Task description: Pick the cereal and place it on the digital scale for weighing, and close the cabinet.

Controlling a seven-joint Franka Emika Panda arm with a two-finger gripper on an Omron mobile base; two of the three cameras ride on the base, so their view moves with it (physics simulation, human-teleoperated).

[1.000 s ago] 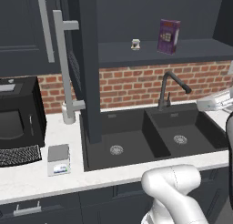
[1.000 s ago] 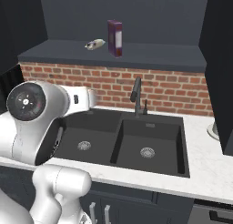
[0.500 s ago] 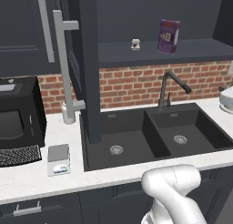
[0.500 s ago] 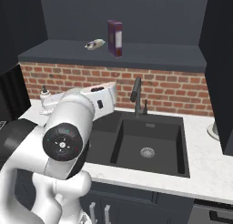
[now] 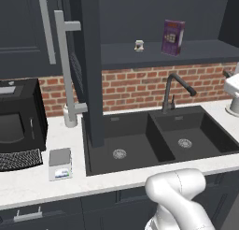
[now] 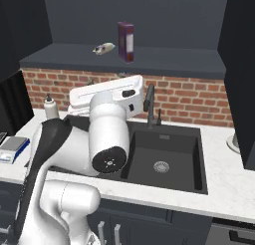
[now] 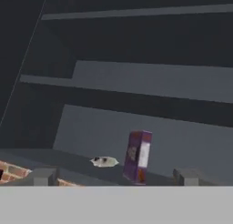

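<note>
Nearest the base, on the white counter left of the sink, the digital scale sits flat with its small blue display facing forward; no figures on it can be read. Just beside it to the left stands the black microwave, no lettering legible. Over the sink, the gripper is raised toward the open shelf, its two fingertips standing wide apart with nothing between them. Compared with a second ago, the arm has swung from the left side of the right base view to the middle, above the basin, and its hand is lifted higher. Behind the basin, the faucet is unmoved. Farther back, the cabinet has its door swung out, edge-on, with the long silver handle showing. On the shelf, the cereal stands upright, unshifted, well apart from the gripper; its front bears pale printed marks too small to read. A tiny item lies left of the box, label unreadable.
</note>
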